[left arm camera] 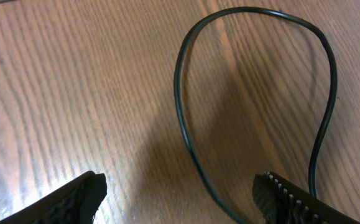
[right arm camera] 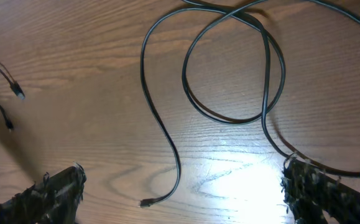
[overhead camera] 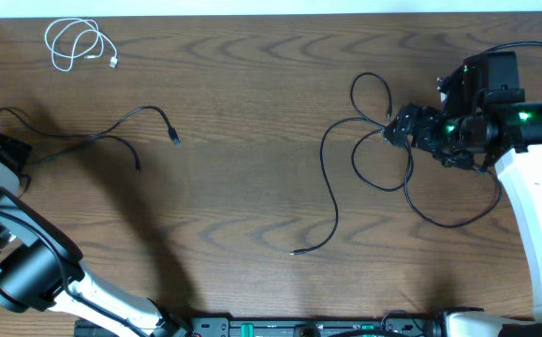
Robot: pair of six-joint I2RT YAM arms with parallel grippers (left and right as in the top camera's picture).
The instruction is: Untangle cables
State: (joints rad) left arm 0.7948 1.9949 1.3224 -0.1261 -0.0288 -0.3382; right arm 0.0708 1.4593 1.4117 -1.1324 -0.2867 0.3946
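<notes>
A short white cable [overhead camera: 76, 45] lies coiled at the far left of the table. Two thin black cables [overhead camera: 111, 126] run from the left edge, and their plug ends [overhead camera: 174, 137] lie apart on the wood. My left gripper [overhead camera: 7, 150] sits over their left part. In the left wrist view it [left arm camera: 180, 194] stands open, with a black cable loop [left arm camera: 177, 93] passing between its fingers, not pinched. Another black cable [overhead camera: 334, 201] lies in crossing loops at the right. My right gripper [overhead camera: 397, 126] hovers open above those loops [right arm camera: 229, 119], holding nothing. That cable's free plug [right arm camera: 147, 202] lies on the table, away from its fingers [right arm camera: 49, 193].
Thick black wires [overhead camera: 523, 45] hang by the right arm's base at the far right. The left arm's white links [overhead camera: 27, 267] cover the near left corner. A strip of equipment [overhead camera: 317, 328] lines the front edge.
</notes>
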